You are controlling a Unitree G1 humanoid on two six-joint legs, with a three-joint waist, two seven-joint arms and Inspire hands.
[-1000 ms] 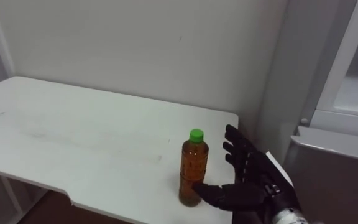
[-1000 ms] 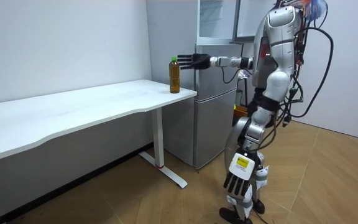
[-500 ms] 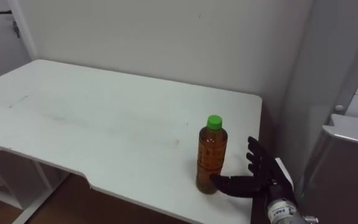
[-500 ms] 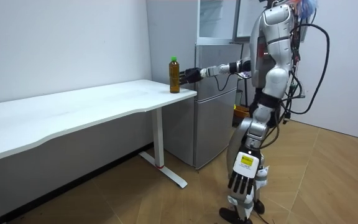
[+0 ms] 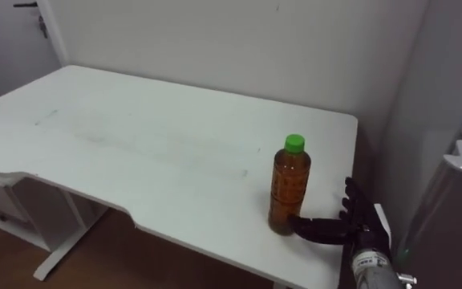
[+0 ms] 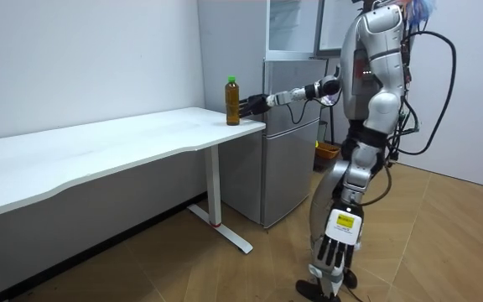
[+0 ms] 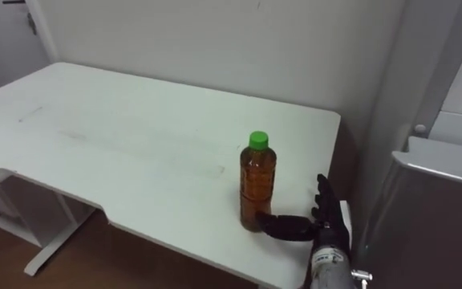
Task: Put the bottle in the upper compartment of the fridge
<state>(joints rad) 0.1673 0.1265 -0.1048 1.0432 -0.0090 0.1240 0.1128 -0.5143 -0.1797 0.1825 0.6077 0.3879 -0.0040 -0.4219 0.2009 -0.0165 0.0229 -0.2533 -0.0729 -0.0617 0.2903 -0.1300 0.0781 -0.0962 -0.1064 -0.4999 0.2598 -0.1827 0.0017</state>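
Left eye view: bottle point(image 5: 289, 189) with amber liquid and green cap point(image 5: 295, 144) stands upright on the white counter point(image 5: 135, 136), near its right end, just left of the right hand point(image 5: 351, 226). The fingers point(image 5: 350, 197) are released, spread and upright beside the bottle, not wrapped round it; the thumb lies forward and its tip touches the bottle's lowest part. The fingers themselves do not touch the bottle; a gap is seen between them and its side. Right of the fingers a grey fridge point(image 5: 455, 233) is cut off by the picture's edge. Right eye view: same scene; the bottle is left of the fingers, thumb against its base, fingers apart from its side by a narrow gap, and the wrist is cut off at the lower edge. Room view: the robot stands in front of the fridge, at the counter's end, with its right arm stretched out to the bottle; the hand there is small and dark against the bottle, so its contact is hard to make out. The left hand point(image 6: 332, 252) hangs low by the leg, fingers loose and straight, holding nothing. The fridge's upper part runs out of the top edge.
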